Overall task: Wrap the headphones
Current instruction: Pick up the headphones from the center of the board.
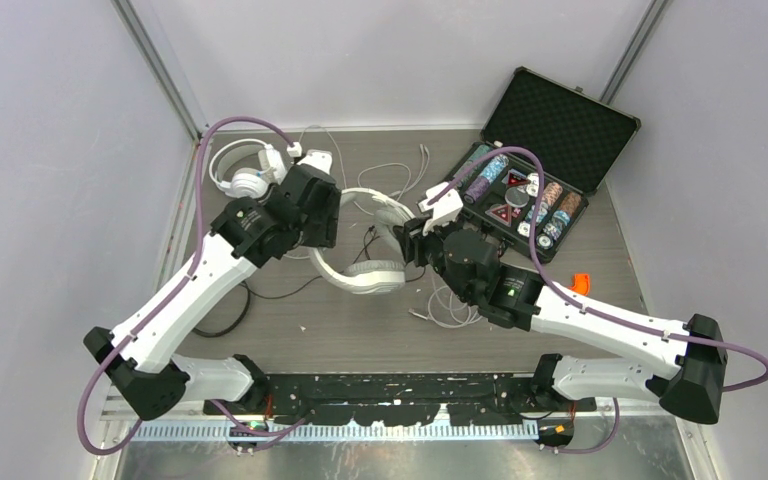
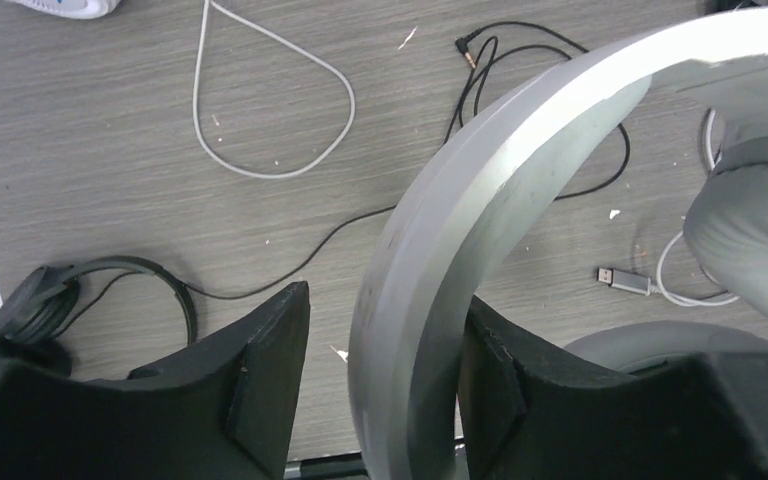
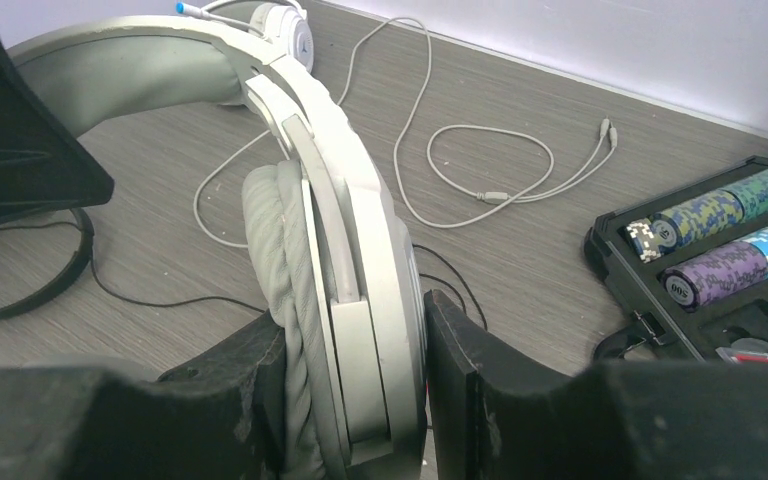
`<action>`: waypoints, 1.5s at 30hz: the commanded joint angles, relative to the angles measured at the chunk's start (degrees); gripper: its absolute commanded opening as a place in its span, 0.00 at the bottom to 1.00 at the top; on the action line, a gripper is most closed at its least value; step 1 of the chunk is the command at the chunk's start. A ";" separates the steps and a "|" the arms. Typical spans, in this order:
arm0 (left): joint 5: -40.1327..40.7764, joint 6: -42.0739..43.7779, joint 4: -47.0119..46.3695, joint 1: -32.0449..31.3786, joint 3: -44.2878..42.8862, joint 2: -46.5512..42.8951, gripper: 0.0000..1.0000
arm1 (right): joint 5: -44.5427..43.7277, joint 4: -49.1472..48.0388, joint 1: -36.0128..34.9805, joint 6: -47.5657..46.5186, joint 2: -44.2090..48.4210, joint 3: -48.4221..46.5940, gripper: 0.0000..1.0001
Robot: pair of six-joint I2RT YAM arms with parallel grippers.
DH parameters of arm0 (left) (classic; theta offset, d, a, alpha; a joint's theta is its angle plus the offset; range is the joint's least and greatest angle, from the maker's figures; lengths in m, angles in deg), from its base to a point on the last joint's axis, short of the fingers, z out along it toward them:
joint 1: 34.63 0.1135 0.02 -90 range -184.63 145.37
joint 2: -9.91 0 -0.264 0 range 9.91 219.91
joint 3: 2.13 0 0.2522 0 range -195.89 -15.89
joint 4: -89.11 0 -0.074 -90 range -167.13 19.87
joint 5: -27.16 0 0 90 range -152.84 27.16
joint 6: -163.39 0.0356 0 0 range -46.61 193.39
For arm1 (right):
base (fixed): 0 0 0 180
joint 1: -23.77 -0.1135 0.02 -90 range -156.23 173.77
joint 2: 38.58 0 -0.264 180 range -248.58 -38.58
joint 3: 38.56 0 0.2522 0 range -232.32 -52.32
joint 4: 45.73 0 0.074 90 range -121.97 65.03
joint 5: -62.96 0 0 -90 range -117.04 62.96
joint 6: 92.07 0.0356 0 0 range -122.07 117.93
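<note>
Pinching with both fingers pressed in, the black right claw (image 3: 352, 315) is gripping the padded cup (image 3: 290, 250) of a large white over-ear headset (image 1: 365, 275), which is sitting left of the black foam-lined case of coloured poker chips (image 1: 560, 120) above the grey wood-grain counter (image 1: 360, 335). The left claw (image 2: 385, 300) is straddling its headband (image 2: 480, 170), spread, with one finger touching it and a gap showing at the other. A second white headset (image 1: 245, 175) is lying much farther left of the case.

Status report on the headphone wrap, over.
Left fingers open around white headset at headband. Right fingers shut on its ear cup. White cable and black cable loose on table.
</note>
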 commanded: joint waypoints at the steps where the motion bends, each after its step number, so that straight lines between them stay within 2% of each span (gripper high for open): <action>1: 1.09 2.27 -5.21 0.07 -0.90 0.32 0.55 | -0.53 -7.96 -0.18 3.03 0.61 -1.64 0.00; 4: 0.60 2.53 -6.24 0.15 -0.92 0.67 0.54 | -0.10 -7.96 -0.18 3.46 0.52 -1.58 0.00; 7: 0.16 2.87 -6.51 0.16 -0.86 1.05 0.45 | 0.13 -7.87 -0.19 3.88 0.52 -1.48 0.00; 13: -0.76 3.39 -6.83 0.16 -0.71 0.69 0.13 | 1.11 -7.25 -0.21 3.98 0.13 -1.21 0.01; 14: -1.09 3.57 -7.08 0.16 -0.54 0.51 0.07 | 1.87 -6.99 -0.17 3.61 0.12 -1.21 0.05; 16: -1.60 3.88 -7.46 0.16 -0.02 0.23 0.00 | 3.59 -6.45 -0.16 2.85 0.26 -1.21 0.22; 21: -3.28 4.45 -6.56 1.86 1.18 -0.21 0.00 | 5.25 -1.88 -0.16 1.42 2.85 -1.46 0.62; 25: -6.69 5.17 -6.41 5.17 1.42 -1.22 0.00 | 9.37 0.84 -0.16 0.60 7.28 0.69 0.82; 28: -10.57 5.36 -6.56 7.99 1.13 -1.82 0.00 | 12.42 2.09 -0.19 -0.08 11.19 2.91 0.86; 32: -14.70 5.97 -5.41 11.55 -0.39 -2.51 0.00 | 16.67 4.43 -0.09 -1.28 15.66 5.22 0.87; 36: -17.84 6.03 -3.18 14.35 -4.11 -3.34 0.00 | 16.48 1.19 0.08 -3.19 18.30 8.16 0.88; 39: -18.65 4.90 0.95 15.93 -9.35 -2.87 0.00 | 17.60 0.78 0.74 -6.03 17.84 6.95 0.89; 42: -19.88 3.96 5.13 16.56 -16.00 -1.32 0.00 | 21.60 6.44 1.70 -9.47 15.62 3.08 0.89; 45: -21.65 3.27 7.63 17.06 -19.48 -0.65 0.00 | 24.57 7.36 2.54 -9.97 15.77 2.23 0.89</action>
